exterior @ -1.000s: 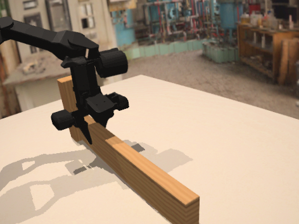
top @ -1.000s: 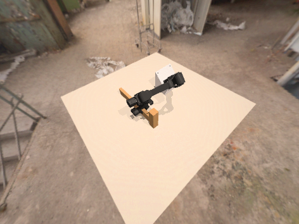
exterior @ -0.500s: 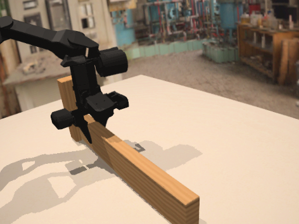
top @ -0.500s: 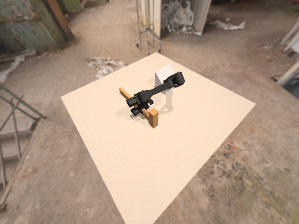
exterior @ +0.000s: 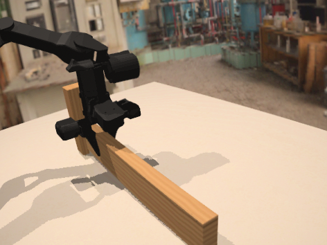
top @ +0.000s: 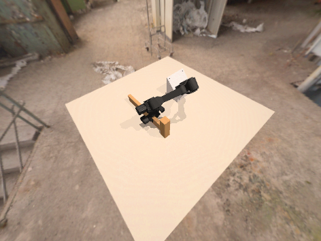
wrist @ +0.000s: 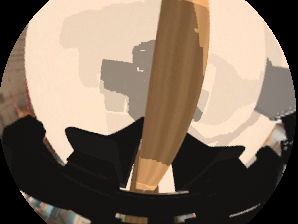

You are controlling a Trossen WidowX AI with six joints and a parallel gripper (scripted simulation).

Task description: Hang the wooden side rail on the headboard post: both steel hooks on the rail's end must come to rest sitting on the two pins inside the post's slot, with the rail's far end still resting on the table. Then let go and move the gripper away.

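The gripper (top: 149, 116) (exterior: 104, 142) (wrist: 156, 121) is pinching the wooden rail (top: 134, 101) (exterior: 163, 176) (wrist: 175, 80), its fingers pressed on the two side faces near the end that faces the post. The arm (top: 171, 96) (exterior: 41, 38) reaches in above the rail. Just past the gripper, on the side away from the rail's long free stretch, the headboard post (top: 164, 127) (exterior: 73, 102) stands upright on the desk (top: 204, 143) (exterior: 263, 166) (wrist: 50, 65), with the rail's end close up to it.

As for progress, the rail is grasped and brought to the post, so the carrying looks largely done. Whether the hooks sit on the pins cannot be told: hooks, pins and slot are all hidden. Left to do, I judge, are any last lowering or seating, then letting go and moving the gripper away. Opening before both hooks have caught could let that end drop.

The rail stands on its narrow edge, its long axis running from the post, through the gripper's grip and out to the far end on the opposite side. The hook end should be the one at the post. Seen from outside, the rail looks near level, its far end low at the desk, though the contact there is hard to confirm.
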